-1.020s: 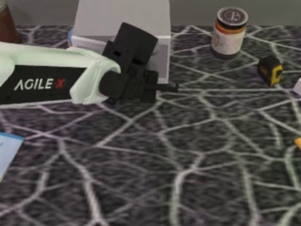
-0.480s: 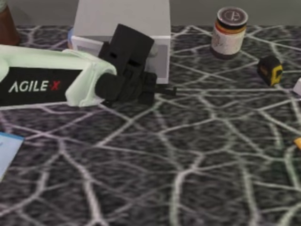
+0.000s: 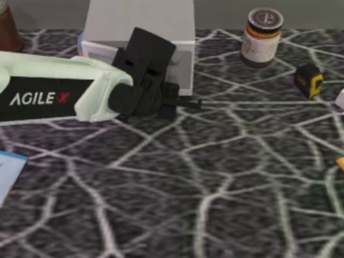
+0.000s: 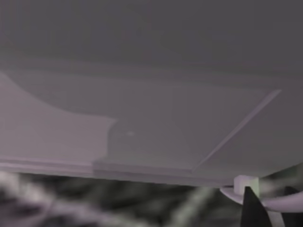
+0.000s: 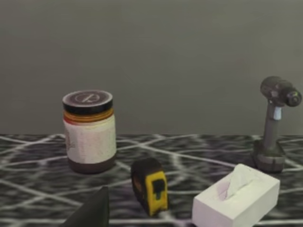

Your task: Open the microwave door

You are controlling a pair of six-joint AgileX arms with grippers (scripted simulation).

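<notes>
The light grey microwave (image 3: 140, 19) stands at the back left of the table. Its door (image 3: 184, 69) faces the table's front and looks closed; in the left wrist view the door (image 4: 142, 118) fills most of the picture. My left gripper (image 3: 185, 101) lies low against the door's front, pointing right. Up close, the left gripper (image 4: 271, 204) has dark fingertips (image 4: 251, 210) on either side of the pale handle (image 4: 246, 182), shut on it. My right gripper (image 5: 135, 223) is out of the top view, parked and open, with one finger (image 5: 94, 210) showing.
At the back right stands a jar (image 3: 261, 36), with a yellow tape measure (image 3: 309, 79) beside it. A white tissue box (image 5: 236, 201) and a drill (image 5: 274, 127) sit farther right. A brown object (image 3: 8, 29) and a blue-white item (image 3: 8, 172) are at the left edge.
My left arm slid a little left and toward the table's front between one second and half a second ago. Since then it has stayed still.
</notes>
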